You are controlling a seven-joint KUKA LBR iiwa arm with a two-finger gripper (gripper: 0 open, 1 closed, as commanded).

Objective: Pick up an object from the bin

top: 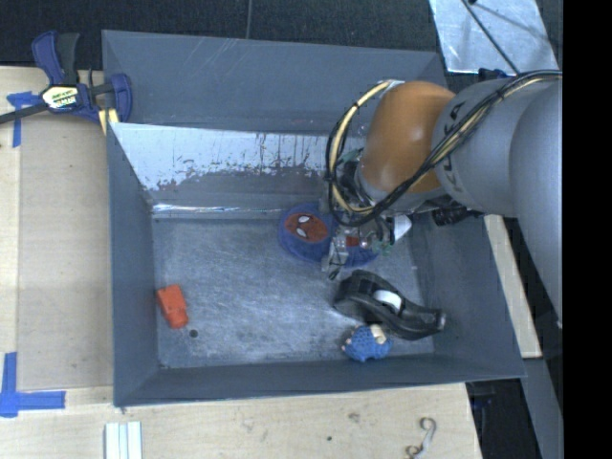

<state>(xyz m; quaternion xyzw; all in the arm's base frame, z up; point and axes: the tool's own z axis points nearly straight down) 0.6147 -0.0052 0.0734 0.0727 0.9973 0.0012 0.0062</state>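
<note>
My gripper reaches down at the back right of the bin floor, its tips just right of a blue round thing with a red spider-mask face. Whether that thing is between the fingers I cannot tell. A small red and green bit shows right beside the gripper body. Directly below the gripper lies a black tape dispenser with a white roll. Close under the dispenser sits a small blue toy with a tan patch.
An orange block lies alone at the front left of the floor, with a tiny dark speck beside it. The arm with its orange dome and cables covers the bin's back right corner.
</note>
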